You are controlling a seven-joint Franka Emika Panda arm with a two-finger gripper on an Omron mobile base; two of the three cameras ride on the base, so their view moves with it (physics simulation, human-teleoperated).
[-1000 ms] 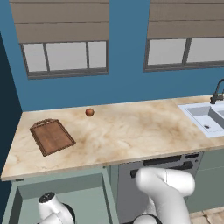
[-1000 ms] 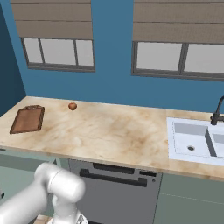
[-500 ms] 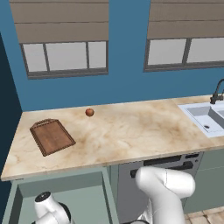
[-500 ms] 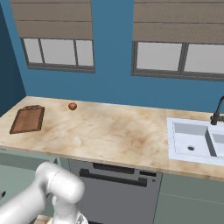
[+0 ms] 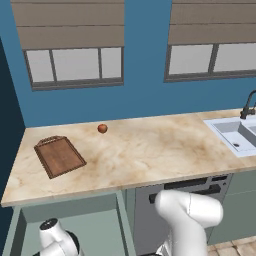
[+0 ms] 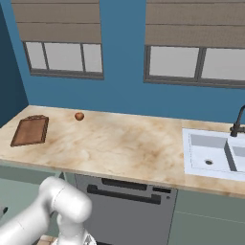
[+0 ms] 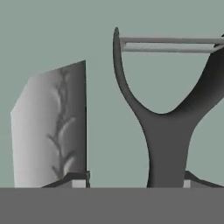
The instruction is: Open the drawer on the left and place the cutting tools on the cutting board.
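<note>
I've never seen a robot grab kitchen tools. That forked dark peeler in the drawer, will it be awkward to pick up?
Probably a little. The peeler looks rigid, so it shouldn't flop. Its handle is slim and smooth, so it might slip or twist between the claw fingertips. It lies flat on the drawer floor, and its forked head with the thin blade bar seems top-heavy, so it may tilt when lifted.

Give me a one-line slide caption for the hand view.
Hand camera looking down into the open drawer: a Y-shaped peeler between the fingertips, a knife blade lying beside it.

Drawer (image 5: 75, 225) open (peeler (image 7: 166, 113), knife (image 7: 52, 127) inside), board (image 5: 59, 156) bare
</note>
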